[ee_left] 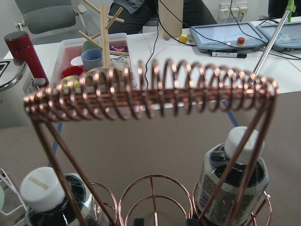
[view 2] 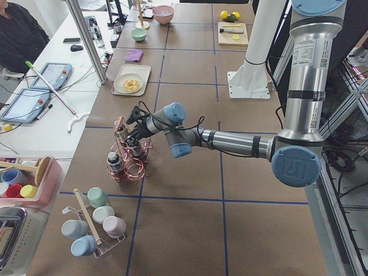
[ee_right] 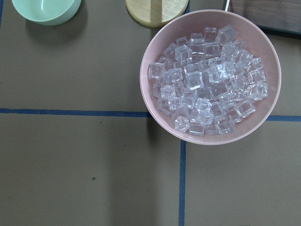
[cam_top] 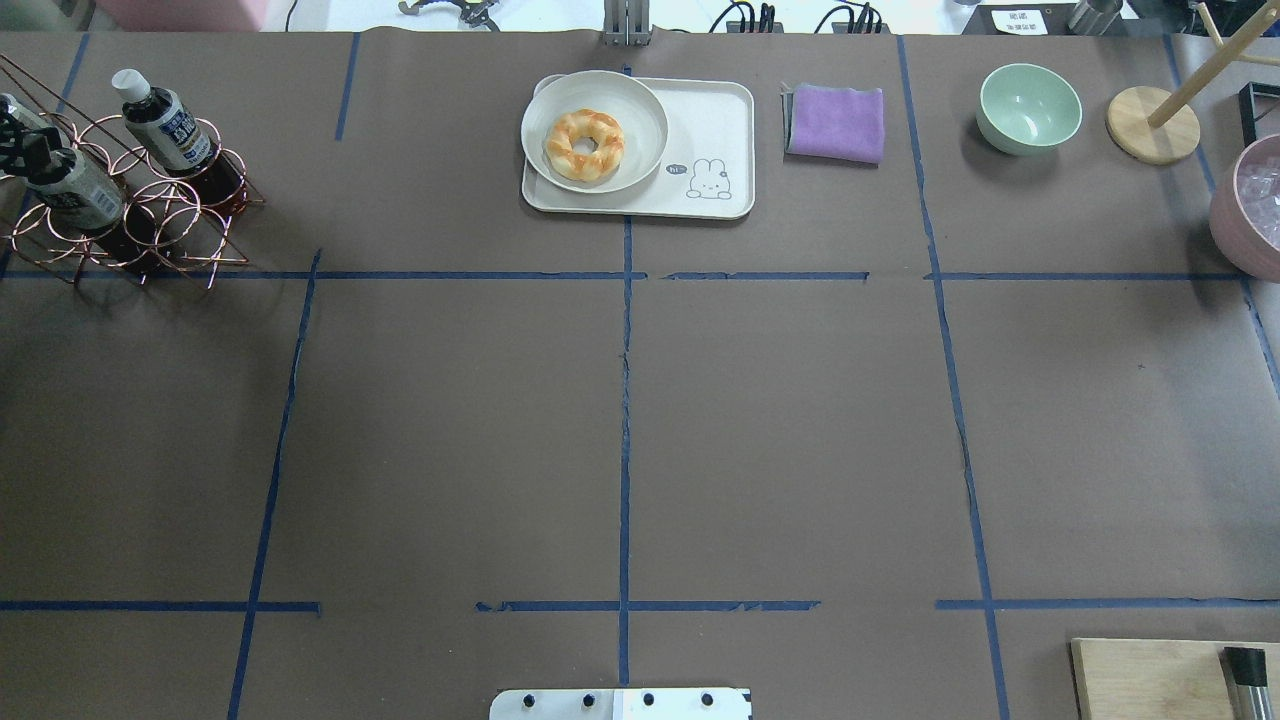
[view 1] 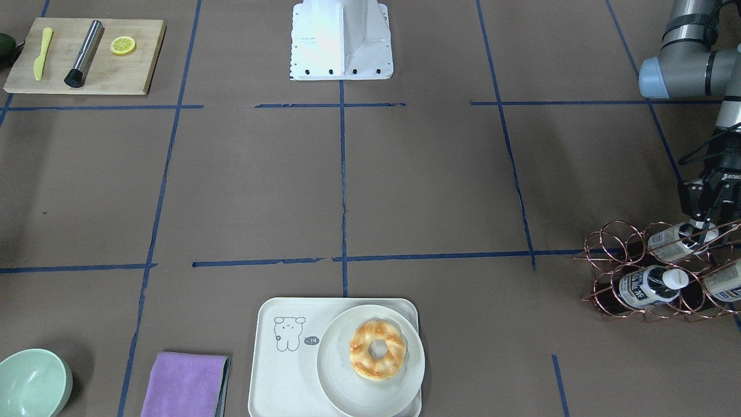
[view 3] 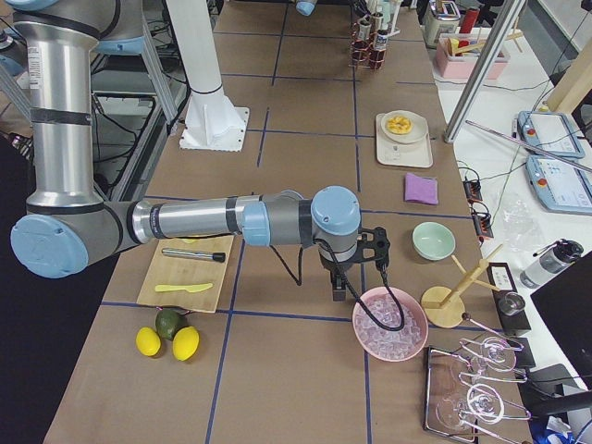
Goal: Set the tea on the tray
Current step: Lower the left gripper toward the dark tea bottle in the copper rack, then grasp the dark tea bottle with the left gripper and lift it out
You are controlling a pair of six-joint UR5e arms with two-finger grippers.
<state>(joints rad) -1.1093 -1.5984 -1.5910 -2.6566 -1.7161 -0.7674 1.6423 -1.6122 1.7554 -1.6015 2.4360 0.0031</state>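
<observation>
Left arm (view 2: 236,144): silver tubes, grey joint housings, light-blue round caps (view 2: 296,167); the cap at lower right carries a pale UR logo. White labels (view 2: 307,54) with small print, plus black bands, on the tube at upper right. Black cable (view 1: 703,147) near the wrist. Left tool (view 1: 703,229): black, white "ROBO" lettering, right edge of frame. Right arm (view 3: 194,220): same silver, grey and blue, with a thin looped cable (view 3: 305,268) at centre. Right tool (view 3: 339,291): black, small. Base (view 1: 341,43): white, flared, top centre, with a row of dark screws (view 1: 331,72) along its lower edge.
</observation>
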